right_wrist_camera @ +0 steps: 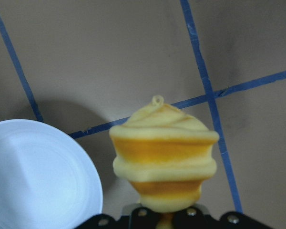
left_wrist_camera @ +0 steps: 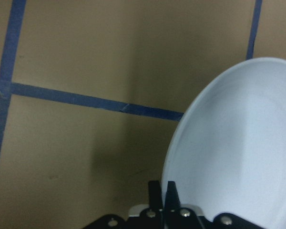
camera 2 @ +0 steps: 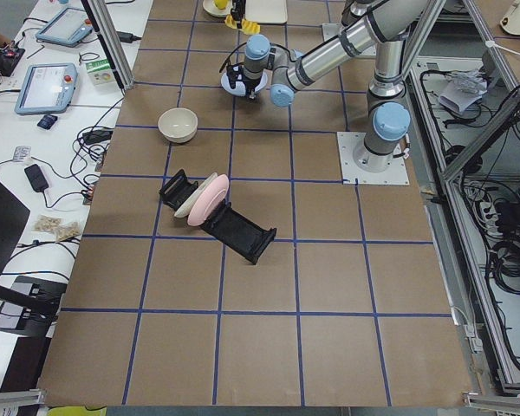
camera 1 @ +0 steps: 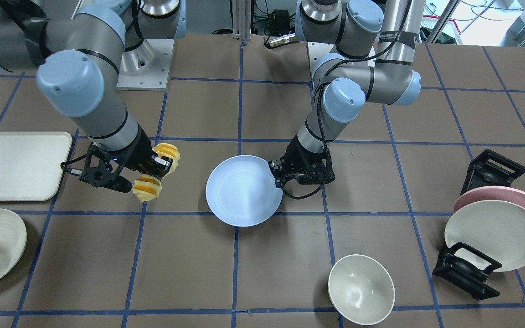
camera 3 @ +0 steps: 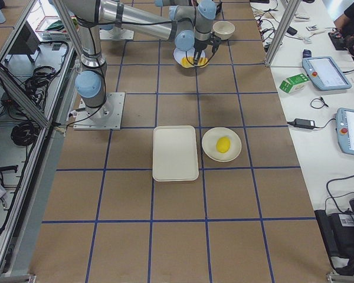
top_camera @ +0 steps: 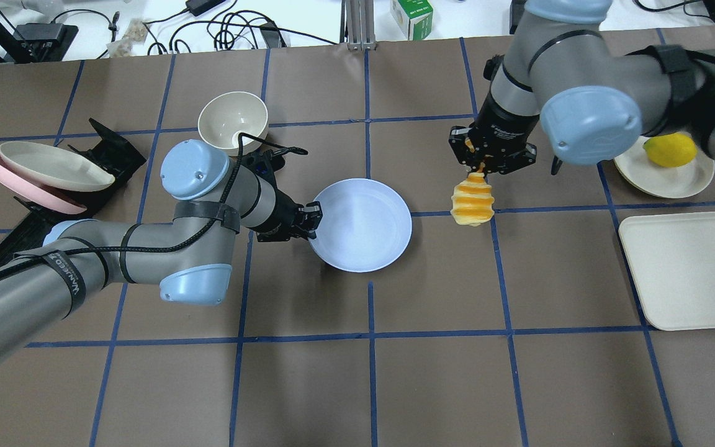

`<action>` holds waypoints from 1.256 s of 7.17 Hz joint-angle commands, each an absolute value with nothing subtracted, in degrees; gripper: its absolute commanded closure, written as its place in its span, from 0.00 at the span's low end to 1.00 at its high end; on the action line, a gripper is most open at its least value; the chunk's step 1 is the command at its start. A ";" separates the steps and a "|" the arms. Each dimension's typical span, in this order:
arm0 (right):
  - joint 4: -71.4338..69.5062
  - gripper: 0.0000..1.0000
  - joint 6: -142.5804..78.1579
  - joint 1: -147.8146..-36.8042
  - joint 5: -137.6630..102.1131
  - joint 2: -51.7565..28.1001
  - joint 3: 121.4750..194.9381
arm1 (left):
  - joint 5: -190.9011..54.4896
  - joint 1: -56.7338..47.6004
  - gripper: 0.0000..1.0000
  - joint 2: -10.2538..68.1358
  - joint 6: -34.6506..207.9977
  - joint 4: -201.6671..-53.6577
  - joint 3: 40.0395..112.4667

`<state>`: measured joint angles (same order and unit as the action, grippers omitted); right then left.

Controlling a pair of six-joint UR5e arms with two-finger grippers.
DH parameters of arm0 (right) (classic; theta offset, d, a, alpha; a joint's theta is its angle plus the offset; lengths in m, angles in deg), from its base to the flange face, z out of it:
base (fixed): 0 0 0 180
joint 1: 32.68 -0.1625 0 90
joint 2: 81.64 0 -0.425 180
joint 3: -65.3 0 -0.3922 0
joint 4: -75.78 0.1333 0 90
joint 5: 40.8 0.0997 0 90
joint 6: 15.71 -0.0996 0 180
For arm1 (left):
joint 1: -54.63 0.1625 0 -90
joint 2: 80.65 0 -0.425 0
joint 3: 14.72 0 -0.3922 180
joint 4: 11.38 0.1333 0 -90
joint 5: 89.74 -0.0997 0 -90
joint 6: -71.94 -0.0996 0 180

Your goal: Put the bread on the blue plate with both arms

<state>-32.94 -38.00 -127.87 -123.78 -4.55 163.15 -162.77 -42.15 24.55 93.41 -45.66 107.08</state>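
The right gripper [top_camera: 480,166] is pinching the bread [top_camera: 473,202] aloft near the plate [top_camera: 364,233], the left gripper [top_camera: 311,218] is clamping its rim; carrying the bread over likely comes next.

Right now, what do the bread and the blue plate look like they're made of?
The bread looks like a moulded foam or soft plastic toy. Its ridges are smooth and even, the orange bands look flatly painted, and it has a slight sheen. The blue plate looks like matte plastic or melamine, though unglazed ceramic is possible. Its colour is even, its highlight soft and diffuse, and its rim thin.
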 commanded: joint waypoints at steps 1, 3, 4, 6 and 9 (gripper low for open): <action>-37.40 1.00 -42.86 -134.43 -123.77 -7.27 163.03 | -162.78 -43.10 0.49 26.04 98.45 -45.40 107.10; -42.49 1.00 -43.13 -137.26 -124.21 -10.26 163.12 | -162.69 -43.02 0.00 25.09 98.94 -44.26 106.05; -43.56 1.00 -43.13 -138.40 -124.29 -12.44 163.03 | -163.04 -42.41 0.00 23.34 98.06 -44.25 104.57; -48.47 1.00 -42.09 -140.77 -124.21 -16.31 163.03 | -164.52 -39.78 0.00 19.04 91.68 -50.01 102.45; -51.39 1.00 -41.99 -142.63 -123.68 -18.96 163.12 | -173.39 -34.42 0.00 9.03 71.56 -75.88 95.36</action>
